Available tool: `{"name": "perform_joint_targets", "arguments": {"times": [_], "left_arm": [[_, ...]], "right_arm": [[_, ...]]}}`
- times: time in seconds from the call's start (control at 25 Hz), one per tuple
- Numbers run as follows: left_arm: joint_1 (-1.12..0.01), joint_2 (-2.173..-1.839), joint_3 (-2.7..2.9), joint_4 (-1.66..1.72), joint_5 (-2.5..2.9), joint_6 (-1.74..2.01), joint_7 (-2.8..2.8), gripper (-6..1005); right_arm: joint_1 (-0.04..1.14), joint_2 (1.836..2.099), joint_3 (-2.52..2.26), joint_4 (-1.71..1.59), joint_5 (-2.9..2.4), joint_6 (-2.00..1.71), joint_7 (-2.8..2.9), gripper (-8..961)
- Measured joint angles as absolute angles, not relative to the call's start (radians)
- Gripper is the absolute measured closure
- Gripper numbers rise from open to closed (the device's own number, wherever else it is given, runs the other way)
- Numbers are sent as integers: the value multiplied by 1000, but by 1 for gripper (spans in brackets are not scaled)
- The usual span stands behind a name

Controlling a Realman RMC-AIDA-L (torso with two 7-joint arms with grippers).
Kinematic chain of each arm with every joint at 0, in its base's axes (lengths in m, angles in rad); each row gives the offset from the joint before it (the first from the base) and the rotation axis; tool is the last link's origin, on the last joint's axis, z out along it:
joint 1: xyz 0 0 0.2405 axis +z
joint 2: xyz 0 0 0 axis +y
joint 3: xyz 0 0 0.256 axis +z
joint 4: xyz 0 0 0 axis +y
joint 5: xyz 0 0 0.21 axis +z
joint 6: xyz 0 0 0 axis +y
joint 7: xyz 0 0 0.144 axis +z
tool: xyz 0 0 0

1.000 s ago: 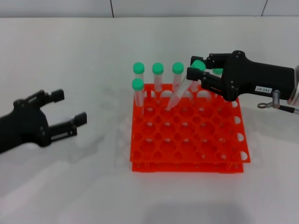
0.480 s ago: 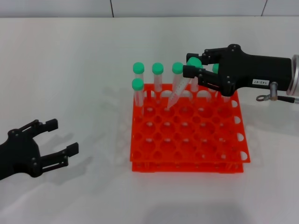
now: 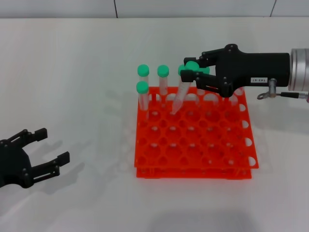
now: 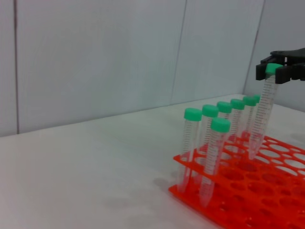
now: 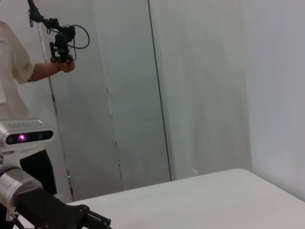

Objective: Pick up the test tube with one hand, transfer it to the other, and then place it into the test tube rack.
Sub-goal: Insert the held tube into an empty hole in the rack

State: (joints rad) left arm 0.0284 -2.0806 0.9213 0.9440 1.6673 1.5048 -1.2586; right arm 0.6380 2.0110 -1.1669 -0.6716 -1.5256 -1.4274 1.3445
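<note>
My right gripper, black with a small white label, is shut on the green cap of the test tube. The tube hangs tilted over the back of the orange-red test tube rack, its tapered tip at a hole in the second row. The left wrist view shows the same tube in the right gripper, tip at the rack. My left gripper is open and empty, low over the table at the near left, far from the rack.
Other green-capped tubes stand upright in the rack's back rows; some are hidden behind the right gripper. White table all around. In the right wrist view a person stands in the background.
The left gripper has drawn back toward the near left, away from the rack. The right gripper has moved left with the tube, whose tip stays at the rack.
</note>
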Motion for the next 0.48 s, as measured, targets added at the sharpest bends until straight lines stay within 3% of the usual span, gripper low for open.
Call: {"name": "perform_joint_targets", "arguments": {"times": [0.48], "left_arm": [[24, -2080, 898, 925, 1669, 1507, -1224, 113]], "right_arm": [[641, 2014, -1301, -795, -1528, -1327, 1442, 662]]}}
